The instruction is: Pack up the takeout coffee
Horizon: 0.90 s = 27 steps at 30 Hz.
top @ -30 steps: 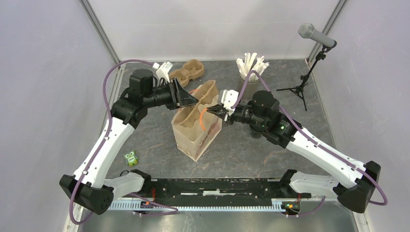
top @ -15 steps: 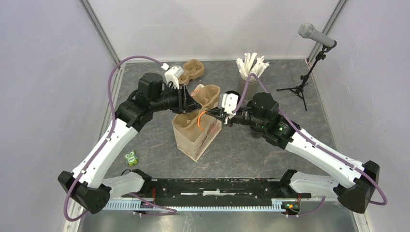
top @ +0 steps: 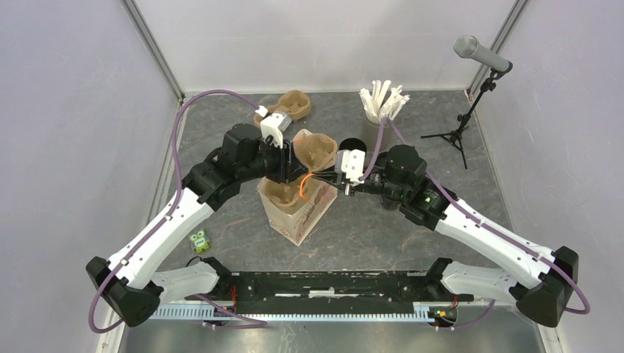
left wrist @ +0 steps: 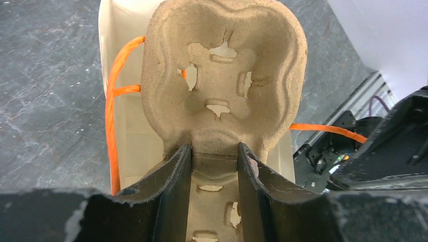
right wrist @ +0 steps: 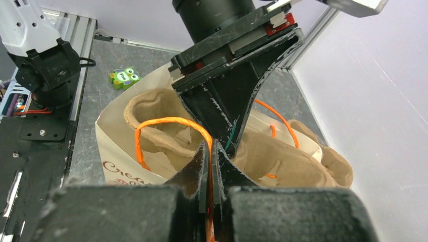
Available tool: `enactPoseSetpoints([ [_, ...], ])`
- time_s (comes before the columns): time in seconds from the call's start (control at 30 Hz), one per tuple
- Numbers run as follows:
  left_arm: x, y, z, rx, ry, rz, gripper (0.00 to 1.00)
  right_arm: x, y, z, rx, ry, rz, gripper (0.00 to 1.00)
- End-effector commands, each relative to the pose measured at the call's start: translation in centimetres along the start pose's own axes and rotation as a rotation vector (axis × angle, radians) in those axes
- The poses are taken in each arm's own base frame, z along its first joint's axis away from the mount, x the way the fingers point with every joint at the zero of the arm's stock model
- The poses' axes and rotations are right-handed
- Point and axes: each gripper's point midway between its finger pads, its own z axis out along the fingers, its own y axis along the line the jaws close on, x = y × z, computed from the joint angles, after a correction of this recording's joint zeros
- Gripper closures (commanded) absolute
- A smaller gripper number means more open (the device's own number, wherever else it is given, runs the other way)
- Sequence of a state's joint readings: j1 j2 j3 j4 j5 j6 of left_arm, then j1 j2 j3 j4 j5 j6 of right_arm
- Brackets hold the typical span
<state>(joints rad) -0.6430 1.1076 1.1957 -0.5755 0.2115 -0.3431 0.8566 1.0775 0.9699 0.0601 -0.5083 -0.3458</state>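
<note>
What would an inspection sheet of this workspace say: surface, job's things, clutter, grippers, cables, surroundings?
Surface: dark grey mottled table; no spills seen.
Job's things: takeout coffee, probably the dark round shape behind the right wrist, not in the bag. Paper bag stands open, with a pulp carrier partly in its mouth.
Clutter: second pulp carrier, grey cup of white sticks, green owl toy.
Grippers: left gripper shut on the pulp carrier; right gripper shut on the bag's orange handle.
Cables: a purple cable loops off each arm; no snag seen.
Surroundings: pale walls; microphone on a tripod.
</note>
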Motion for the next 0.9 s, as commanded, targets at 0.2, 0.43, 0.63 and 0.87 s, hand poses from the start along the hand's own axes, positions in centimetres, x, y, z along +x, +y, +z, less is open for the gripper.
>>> enactPoseSetpoints([
  [0.2, -1.1, 1.6, -1.1, -0.117, -0.089, 0.109, 0.72, -1.5, -0.2, -0.2, 0.014, -0.056, -0.024, 0.98],
  [0.43, 1.3, 2.4, -0.2, -0.141, -0.013, 0.095, 0.72, -0.8, -0.1, 0.0, 0.012, -0.044, -0.02, 0.99],
  [0.63, 2.9, 3.9, 0.2, -0.234, 0.038, 0.086, 0.73, -0.2, -0.3, 0.1, 0.025, -0.027, -0.021, 0.99],
  [0.87, 3.2, 3.9, 1.2, -0.243, 0.064, 0.057, 0.73, 0.1, -0.3, 0.2, 0.028, -0.024, -0.014, 0.99],
])
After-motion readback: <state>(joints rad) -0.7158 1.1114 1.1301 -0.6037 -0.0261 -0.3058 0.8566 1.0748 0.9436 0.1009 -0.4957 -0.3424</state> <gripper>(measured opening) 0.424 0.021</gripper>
